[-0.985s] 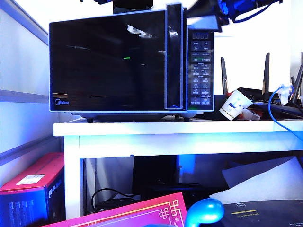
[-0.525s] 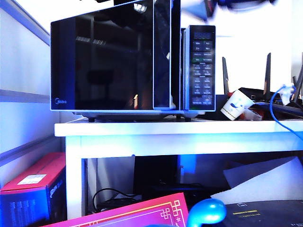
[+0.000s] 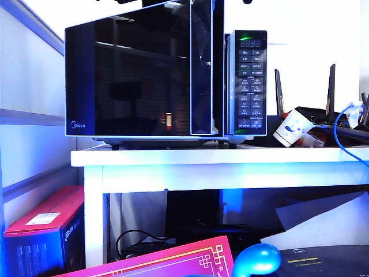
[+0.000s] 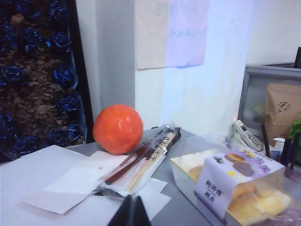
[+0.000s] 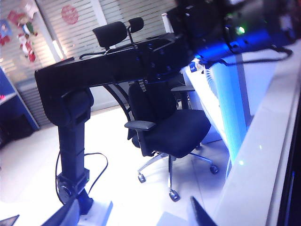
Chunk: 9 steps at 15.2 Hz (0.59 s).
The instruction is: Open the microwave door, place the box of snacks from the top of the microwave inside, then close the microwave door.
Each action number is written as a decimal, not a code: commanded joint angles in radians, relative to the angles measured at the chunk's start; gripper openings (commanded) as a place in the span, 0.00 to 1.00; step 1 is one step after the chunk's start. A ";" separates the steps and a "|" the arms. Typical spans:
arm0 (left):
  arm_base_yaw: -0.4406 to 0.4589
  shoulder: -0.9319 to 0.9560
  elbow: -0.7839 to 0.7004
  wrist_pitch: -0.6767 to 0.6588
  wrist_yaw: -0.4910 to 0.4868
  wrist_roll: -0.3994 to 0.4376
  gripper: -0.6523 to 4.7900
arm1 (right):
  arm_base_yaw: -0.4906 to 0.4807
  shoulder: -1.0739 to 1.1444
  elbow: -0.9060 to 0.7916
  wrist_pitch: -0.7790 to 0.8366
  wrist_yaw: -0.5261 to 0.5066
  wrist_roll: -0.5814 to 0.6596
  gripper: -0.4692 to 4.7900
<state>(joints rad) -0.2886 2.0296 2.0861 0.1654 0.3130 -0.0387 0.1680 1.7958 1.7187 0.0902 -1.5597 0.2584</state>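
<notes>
The microwave (image 3: 249, 81) stands on the white table (image 3: 219, 157). The microwave door (image 3: 138, 75) hangs ajar, its handle edge swung out from the button panel. Neither gripper shows in the exterior view. In the left wrist view the box of snacks (image 4: 230, 186), a clear pack of pastries with a pale label, lies on a grey surface just off to one side of my left gripper (image 4: 133, 213), which is shut and empty. My right gripper (image 5: 134, 217) is open with nothing between its fingers and faces the room.
An orange ball (image 4: 117, 129), wrapped chopsticks (image 4: 141, 165) and white paper sheets (image 4: 70, 181) lie near the snacks. A paper cup (image 3: 288, 128), a router (image 3: 323, 115) and a blue cable (image 3: 340, 138) sit right of the microwave. A red box (image 3: 40, 222) stands left of the table.
The door has swung a little wider open. The right gripper and its blue cables, seen above the handle a second ago, have left the exterior view.
</notes>
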 commanded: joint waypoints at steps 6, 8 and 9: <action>-0.002 0.008 0.005 -0.220 0.005 0.028 0.11 | -0.010 -0.007 0.004 0.183 0.304 -0.005 0.66; -0.002 0.014 0.005 -0.231 0.005 0.035 0.11 | -0.019 -0.006 0.004 0.181 0.459 -0.059 0.66; -0.002 0.015 0.005 -0.234 0.005 0.036 0.11 | -0.020 -0.006 0.004 0.169 0.554 -0.090 0.66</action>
<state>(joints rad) -0.2890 2.0434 2.0861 -0.0658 0.3130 -0.0120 0.1493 1.7958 1.7195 0.2562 -1.1103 0.2089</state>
